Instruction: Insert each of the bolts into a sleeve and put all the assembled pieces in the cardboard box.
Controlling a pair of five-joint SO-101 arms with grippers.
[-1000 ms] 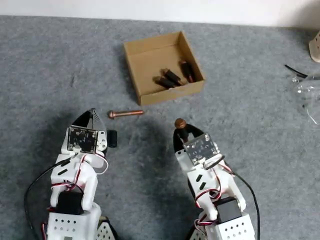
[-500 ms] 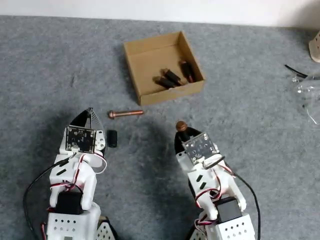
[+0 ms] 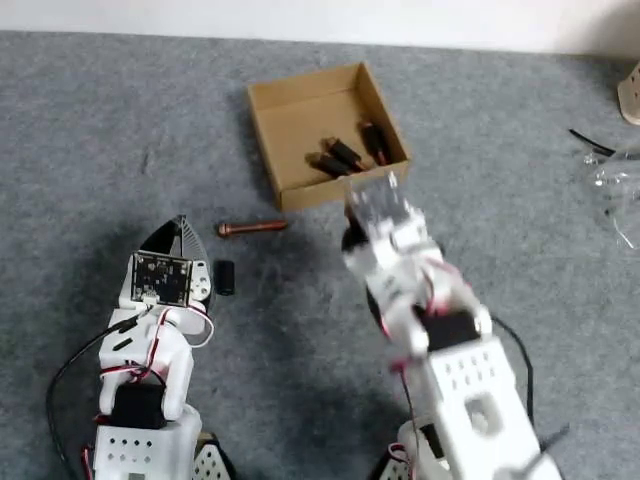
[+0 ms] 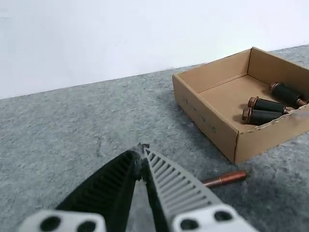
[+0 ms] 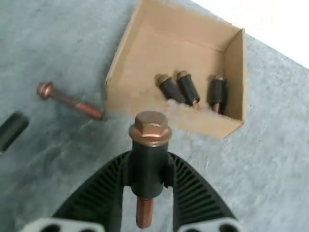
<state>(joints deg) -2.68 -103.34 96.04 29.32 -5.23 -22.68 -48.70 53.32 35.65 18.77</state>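
The right claw (image 5: pixel 147 162) is clamped on a sleeved bolt (image 5: pixel 150 129) just before the box (image 3: pixel 300 125), which holds three assembled pieces (image 3: pixel 345 155). A bare bolt (image 3: pixel 252 228) lies on the bench (image 3: pixel 100 130) near the box's front wall. A loose sleeve (image 3: pixel 225 277) lies farther from the box, beside the left claw (image 4: pixel 143 154), which is closed on nothing.
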